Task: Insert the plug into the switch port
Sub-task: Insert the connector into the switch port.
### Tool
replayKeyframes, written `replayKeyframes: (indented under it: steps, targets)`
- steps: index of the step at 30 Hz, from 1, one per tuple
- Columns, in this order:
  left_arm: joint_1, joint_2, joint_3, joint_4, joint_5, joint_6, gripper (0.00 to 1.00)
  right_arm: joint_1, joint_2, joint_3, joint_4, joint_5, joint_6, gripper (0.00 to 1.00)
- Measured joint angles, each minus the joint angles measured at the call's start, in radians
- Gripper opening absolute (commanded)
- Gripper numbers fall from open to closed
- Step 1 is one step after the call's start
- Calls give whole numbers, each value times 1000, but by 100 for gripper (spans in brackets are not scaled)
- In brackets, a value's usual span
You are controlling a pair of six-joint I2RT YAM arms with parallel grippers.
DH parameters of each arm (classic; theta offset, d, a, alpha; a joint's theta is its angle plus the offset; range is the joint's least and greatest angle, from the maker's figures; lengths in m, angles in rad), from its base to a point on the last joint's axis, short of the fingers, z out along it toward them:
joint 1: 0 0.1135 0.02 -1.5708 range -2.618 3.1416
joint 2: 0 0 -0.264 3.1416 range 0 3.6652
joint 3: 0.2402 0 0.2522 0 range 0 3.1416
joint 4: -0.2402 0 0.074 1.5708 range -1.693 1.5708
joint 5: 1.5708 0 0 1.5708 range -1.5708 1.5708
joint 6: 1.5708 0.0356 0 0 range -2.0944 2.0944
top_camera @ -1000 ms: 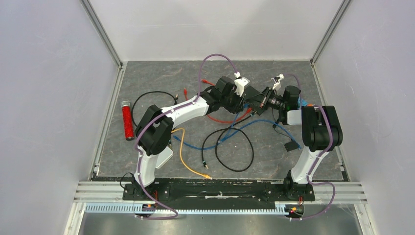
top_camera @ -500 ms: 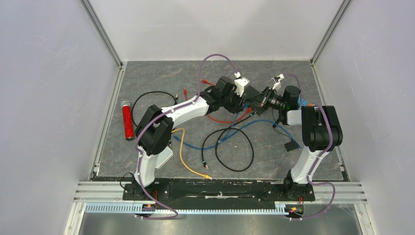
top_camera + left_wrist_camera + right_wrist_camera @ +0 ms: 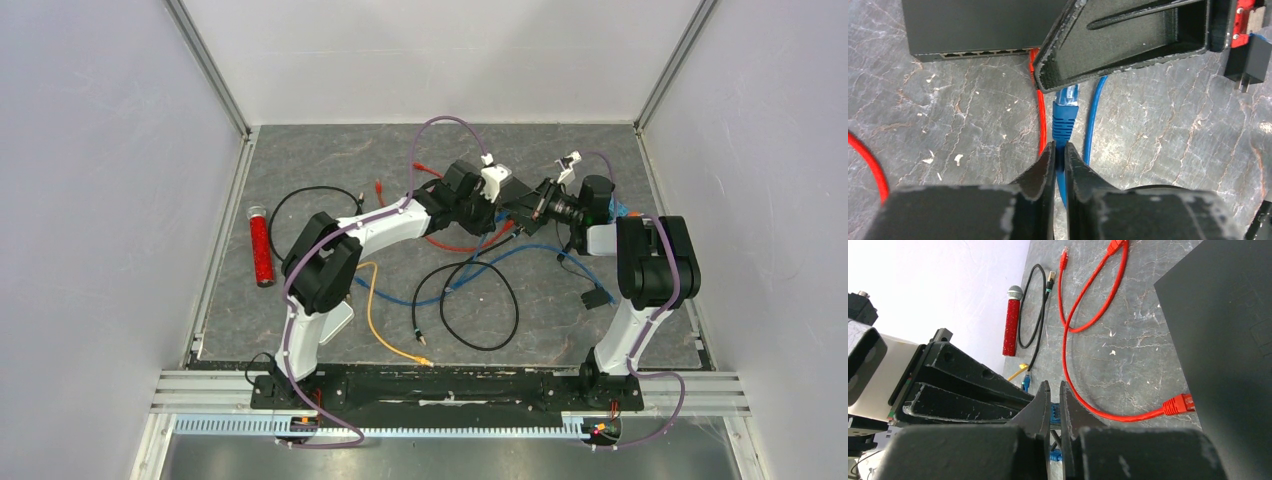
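Left gripper [image 3: 1059,150] is clenched on the blue cable [image 3: 1060,180], and the grip sits directly behind the boot of the blue plug [image 3: 1066,107]. That plug projects straight ahead of my fingertips, with its clear tip pointing toward the front face of the switch [image 3: 973,25]. The tip stops short of the port row [image 3: 983,52] and lies to the right of that row's end, so the plug is not yet in a port. A red cable [image 3: 1041,125] lies on the table [image 3: 948,115] just left of the plug and runs up to the switch's near corner. My right gripper [image 3: 1053,390] is closed down to a narrow slit. In the left wrist view, one of its fingers reaches in from the upper right, and its tip covers part of the plug's clear end. A bit of blue shows in that slit from the right wrist view. I cannot tell whether it is pinched there or lies behind the fingers.
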Motion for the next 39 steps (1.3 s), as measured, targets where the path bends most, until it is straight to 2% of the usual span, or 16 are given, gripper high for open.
replayKeyframes:
  steps: [2,3,5,7,9,16,22,26,33,39]
  targets:
    - [0,2,0,1,4,0,2,-2,0,0,-10,1,-6,2]
    - [0,4,0,2,5,0,2,-3,0,2,-20,1,-12,7]
    - [-1,8,1,3,3,0,2,-4,0,11,-52,2,-32,18]
    - [-1,14,4,4,-3,0,2,-4,0,26,-101,12,-63,36]
    - [-1,32,25,-4,-10,0,2,-7,-1,48,-165,38,-105,46]
    - [0,158,184,-98,-61,-2,2,-73,-12,189,-401,172,-290,62]
    - [5,235,260,-182,-98,-16,2,-93,-3,381,-593,309,-496,65]
    - [9,261,306,-230,-108,-19,2,-92,39,473,-649,369,-591,66]
    - [13,328,416,-331,-106,-42,2,-92,162,553,-706,393,-668,62]
    - [24,341,447,-380,-97,-78,2,-86,247,591,-734,359,-688,62]
